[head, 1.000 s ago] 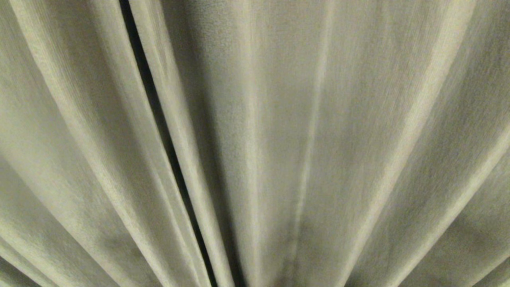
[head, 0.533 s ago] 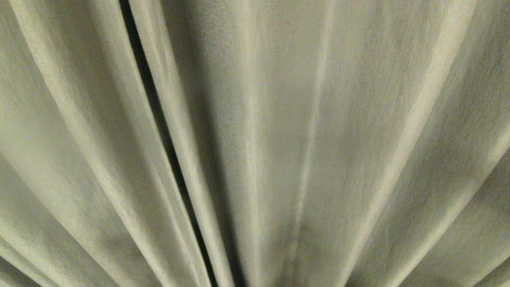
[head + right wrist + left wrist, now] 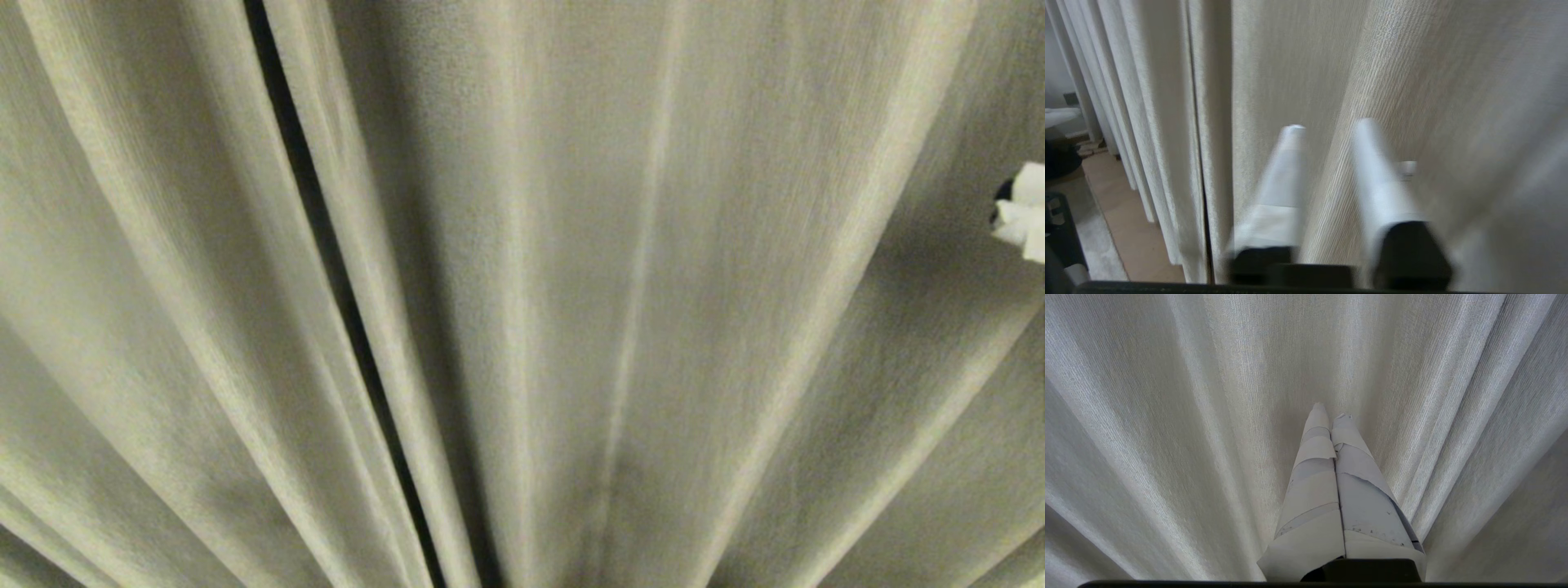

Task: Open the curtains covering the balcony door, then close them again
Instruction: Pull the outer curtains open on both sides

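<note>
Two panels: the curtains point(image 3: 620, 269) fill your head view, cream-beige, pleats fanning out from the bottom centre; they are drawn across, hiding whatever is behind them.
Seam: a thin dark gap point(image 3: 326, 245) runs between the panels, well to the left of your right gripper's fingers in the head view; in the right wrist view the same dark line point(image 3: 1205, 228) lies off to one side of the fingers, with a pleat between it and them.
Floor: in the right wrist view a strip of tan floor point(image 3: 1133, 228) shows at the foot of the fabric, beyond the seam from the fingers.
Left gripper: your left gripper point(image 3: 1329, 416) points straight at the fabric; its fingers point(image 3: 1312, 457) are pressed together along their whole length, with nothing between them. You cannot tell whether the tips touch the cloth.
Right gripper: your right gripper point(image 3: 1329, 128) is blurred, its fingers point(image 3: 1372, 163) parted with a clear gap, a raised pleat lying in line with that gap; they hold nothing. In the head view only its white tips point(image 3: 1024, 212) poke in at the right edge, in front of the right-hand panel.
</note>
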Tool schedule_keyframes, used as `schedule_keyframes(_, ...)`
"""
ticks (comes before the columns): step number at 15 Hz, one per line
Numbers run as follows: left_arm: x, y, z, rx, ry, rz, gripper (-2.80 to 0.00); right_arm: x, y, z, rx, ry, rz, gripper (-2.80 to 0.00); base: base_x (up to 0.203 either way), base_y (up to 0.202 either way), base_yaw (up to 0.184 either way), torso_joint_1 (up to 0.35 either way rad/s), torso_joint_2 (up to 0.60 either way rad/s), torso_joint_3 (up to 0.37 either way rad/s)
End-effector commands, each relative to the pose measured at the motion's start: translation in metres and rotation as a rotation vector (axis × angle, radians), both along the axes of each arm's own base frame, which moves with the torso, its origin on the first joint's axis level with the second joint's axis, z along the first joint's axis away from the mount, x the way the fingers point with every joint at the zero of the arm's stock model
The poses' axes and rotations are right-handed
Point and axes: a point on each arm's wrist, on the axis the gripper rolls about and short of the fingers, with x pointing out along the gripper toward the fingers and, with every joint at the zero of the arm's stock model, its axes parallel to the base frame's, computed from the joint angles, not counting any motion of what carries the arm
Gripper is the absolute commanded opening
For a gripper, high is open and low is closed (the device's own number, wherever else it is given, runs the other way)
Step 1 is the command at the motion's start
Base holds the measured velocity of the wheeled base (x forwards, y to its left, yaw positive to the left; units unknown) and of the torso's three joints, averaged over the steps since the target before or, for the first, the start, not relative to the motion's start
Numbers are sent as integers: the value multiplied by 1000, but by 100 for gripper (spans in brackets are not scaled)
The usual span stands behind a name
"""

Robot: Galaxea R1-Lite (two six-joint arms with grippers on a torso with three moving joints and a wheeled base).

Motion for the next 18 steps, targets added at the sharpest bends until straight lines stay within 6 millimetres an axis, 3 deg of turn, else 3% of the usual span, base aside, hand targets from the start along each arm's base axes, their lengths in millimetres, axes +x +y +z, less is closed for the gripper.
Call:
schedule_keyframes(1, 0, 0, 0, 0, -1, 0, -280, 20, 11, 1, -17, 27, 12, 0, 0, 0, 0, 0, 0, 0)
schedule_keyframes(6, 0, 0, 0, 0, -1, 0, -280, 39, 20, 13, -7, -8, -3, 0, 0, 0, 0, 0, 0, 0)
schedule_keyframes(11, 0, 0, 0, 0, -1, 0, -280, 60, 26, 17, -41, -29, -144, 0, 0, 0, 0, 0, 0, 0)
schedule_keyframes(18, 0, 0, 0, 0, -1, 0, -280, 90, 39, 16, -70, -28, -218, 0, 0, 0, 0, 0, 0, 0)
